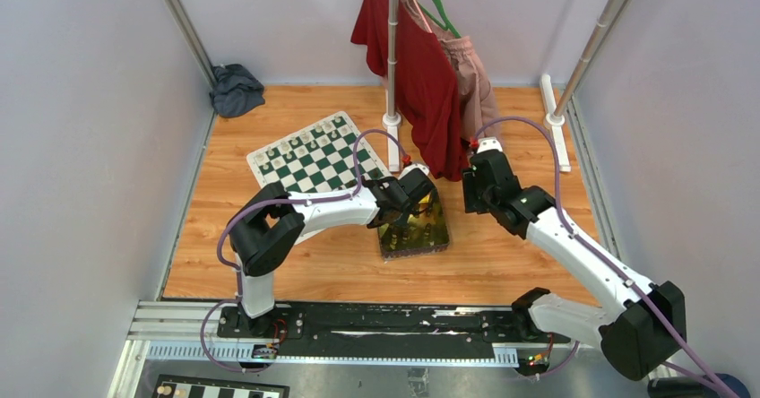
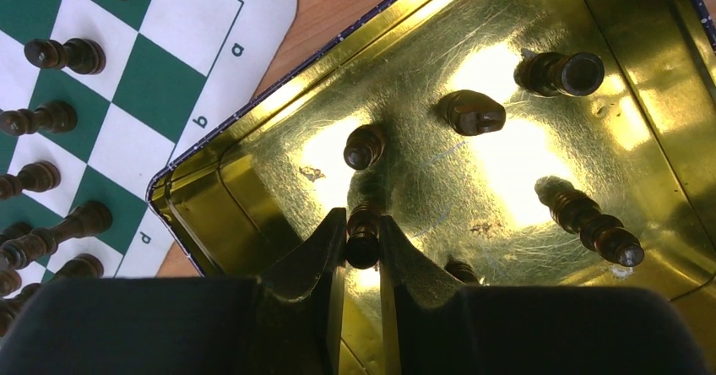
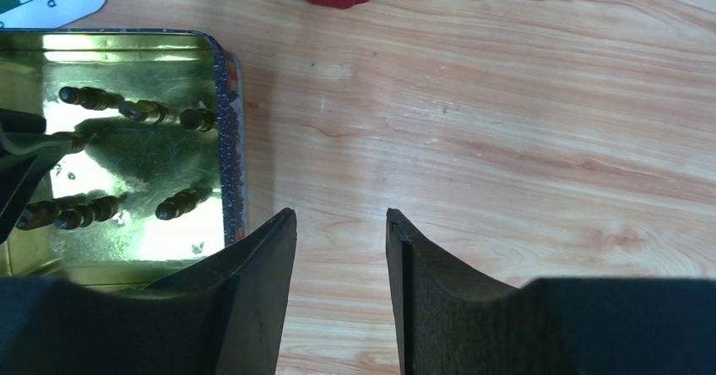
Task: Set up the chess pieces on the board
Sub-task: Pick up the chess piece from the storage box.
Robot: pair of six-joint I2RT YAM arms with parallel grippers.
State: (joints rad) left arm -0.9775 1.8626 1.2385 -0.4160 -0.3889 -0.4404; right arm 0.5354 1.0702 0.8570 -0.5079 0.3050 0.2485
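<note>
Left gripper is clamping one dark piece; six more are lying in the tin, one half-hidden at lower centre; right gripper is gaping apart.

The board is laid just left of and behind the tin, in which several chess pieces are scattered.

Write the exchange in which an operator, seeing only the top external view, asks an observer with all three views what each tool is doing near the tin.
Operator: Has the left tool got hold of anything?
Observer: Yes. The left tool is pinching a dark piece inside the tin.
Operator: And the right tool?
Observer: The right tool is open and holds nothing. It is over bare wooden table beside the tin.
</note>
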